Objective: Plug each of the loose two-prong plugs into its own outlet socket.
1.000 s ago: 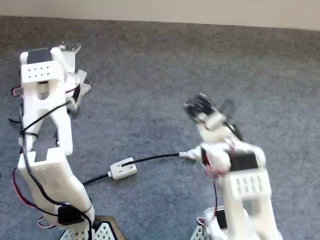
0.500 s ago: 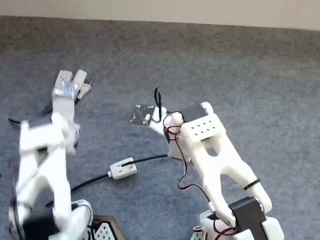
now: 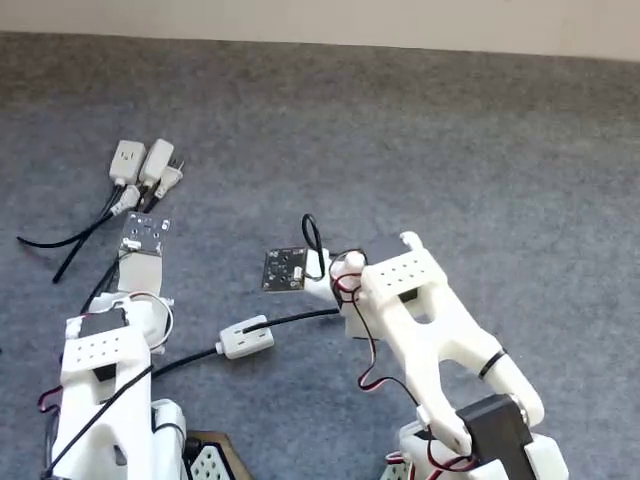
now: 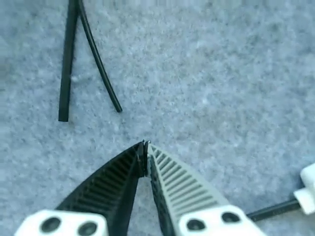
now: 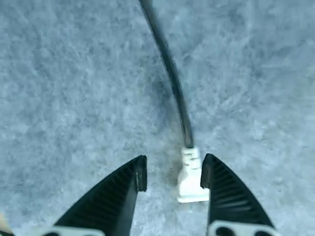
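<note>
None of the plugs looked seated yet, so I judged the whole job still ahead. The right gripper [image 5: 173, 168] stood open around a white plug [image 5: 191, 183], which lay at the far end of the black cord [image 3: 290, 320] from the white outlet socket [image 3: 245, 337]. The left gripper [image 4: 144, 146], pinched shut on nothing, hung beyond that socket, toward a cluster of white plugs and sockets [image 3: 155, 162].

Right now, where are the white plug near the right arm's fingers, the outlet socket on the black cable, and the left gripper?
white plug [image 5: 190, 184]: right wrist view, middle of its white body.
outlet socket [image 3: 246, 338]: high view, middle of its top face.
left gripper [image 4: 145, 149]: left wrist view, where its shut fingers meet.
</note>
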